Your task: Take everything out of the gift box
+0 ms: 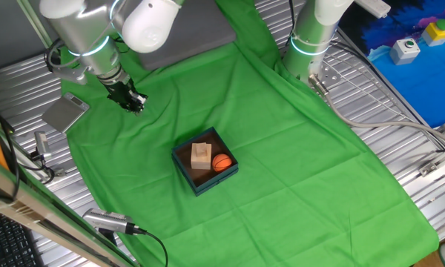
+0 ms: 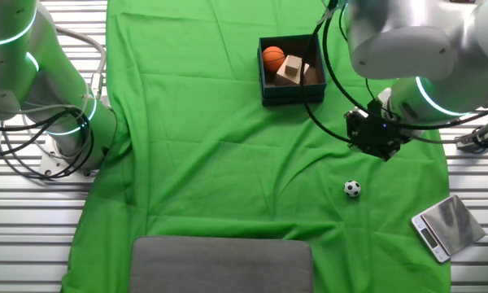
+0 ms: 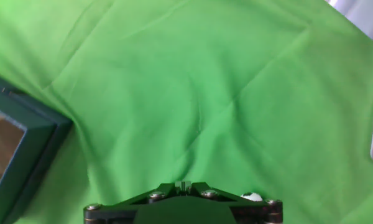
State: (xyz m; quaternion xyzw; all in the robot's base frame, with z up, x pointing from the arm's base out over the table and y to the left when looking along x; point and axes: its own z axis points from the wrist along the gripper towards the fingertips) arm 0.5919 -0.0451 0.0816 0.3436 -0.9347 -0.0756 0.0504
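Observation:
The gift box (image 1: 195,180) with dark teal walls sits mid-cloth; it also shows in the other fixed view (image 2: 291,94) and at the left edge of the hand view (image 3: 31,134). Inside it lie the tan wooden block (image 1: 201,154) and the orange basketball (image 1: 221,162). The soccer ball (image 2: 352,188) lies on the green cloth outside the box, just below the gripper (image 2: 378,140); a white sliver of it shows in the hand view (image 3: 252,197). The gripper (image 1: 136,103) hovers over the cloth away from the box, jaws together and empty.
A flat grey metal plate (image 2: 447,224) lies off the cloth's corner near the gripper. A grey pad (image 2: 220,264) lies at one cloth edge. A second arm's base (image 1: 311,37) stands at the far side. Cables and metal slats surround the cloth.

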